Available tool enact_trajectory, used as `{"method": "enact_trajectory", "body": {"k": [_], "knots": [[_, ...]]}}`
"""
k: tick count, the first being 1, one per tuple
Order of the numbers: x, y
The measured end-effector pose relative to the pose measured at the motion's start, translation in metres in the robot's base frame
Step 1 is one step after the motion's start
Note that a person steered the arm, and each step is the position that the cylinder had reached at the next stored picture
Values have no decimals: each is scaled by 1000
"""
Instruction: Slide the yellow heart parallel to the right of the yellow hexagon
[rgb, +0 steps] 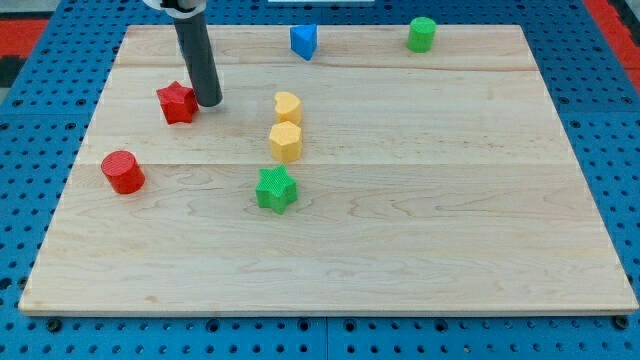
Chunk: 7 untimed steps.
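Observation:
The yellow heart (288, 106) sits on the wooden board (420, 230) just above the yellow hexagon (285, 141), almost touching it, both a little left of the board's middle. My tip (209, 101) rests on the board at the upper left, right beside the red star (177, 102) on its right side. The tip is well to the left of the yellow heart, with open wood between them.
A green star (276, 189) lies just below the yellow hexagon. A red cylinder (123, 171) stands at the left. A blue block (303, 41) and a green cylinder (422, 34) stand near the top edge.

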<state>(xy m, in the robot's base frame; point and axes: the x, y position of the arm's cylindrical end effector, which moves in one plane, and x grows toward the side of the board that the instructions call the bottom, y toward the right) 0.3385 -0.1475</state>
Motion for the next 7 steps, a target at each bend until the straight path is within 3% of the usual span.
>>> {"method": "enact_trajectory", "body": {"k": [1,2,5,7], "knots": [[2,-31],[8,-16],[12,273],[4,159]]}}
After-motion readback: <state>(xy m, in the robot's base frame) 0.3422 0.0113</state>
